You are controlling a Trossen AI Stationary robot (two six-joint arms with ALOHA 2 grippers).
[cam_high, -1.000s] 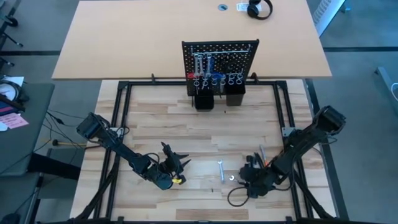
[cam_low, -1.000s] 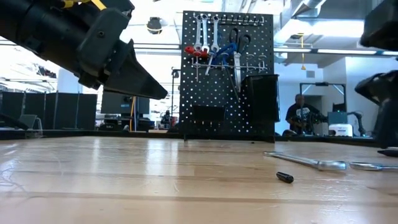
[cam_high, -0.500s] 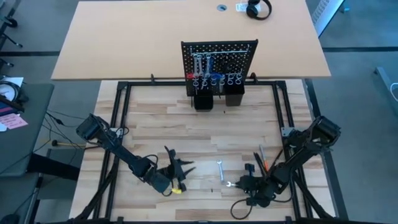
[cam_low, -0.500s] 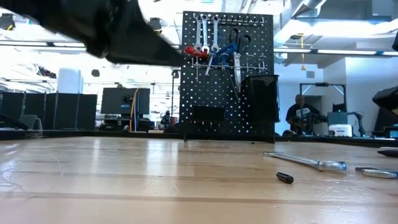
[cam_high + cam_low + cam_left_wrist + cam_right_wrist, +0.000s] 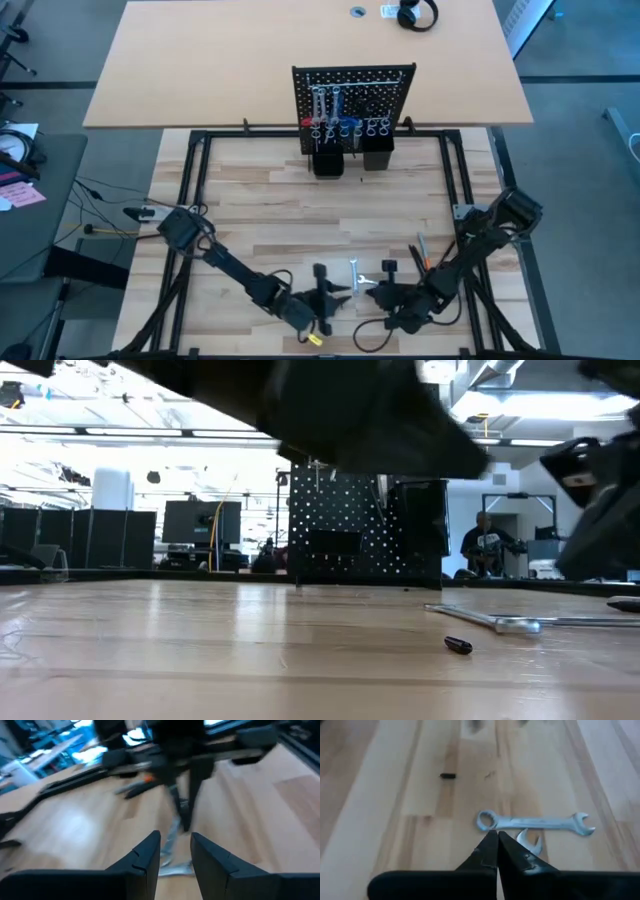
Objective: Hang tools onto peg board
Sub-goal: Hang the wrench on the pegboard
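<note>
Silver wrench point(image 5: 535, 822) lies beyond the clenched right claw point(image 5: 496, 842), visible overhead; left claw point(image 5: 174, 854) parted.

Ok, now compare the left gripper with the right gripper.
The left gripper has its fingers apart; the right gripper has them pressed together. The left one points in from the table's left side, the right one from its right. Both sit low near the silver wrench.
</note>
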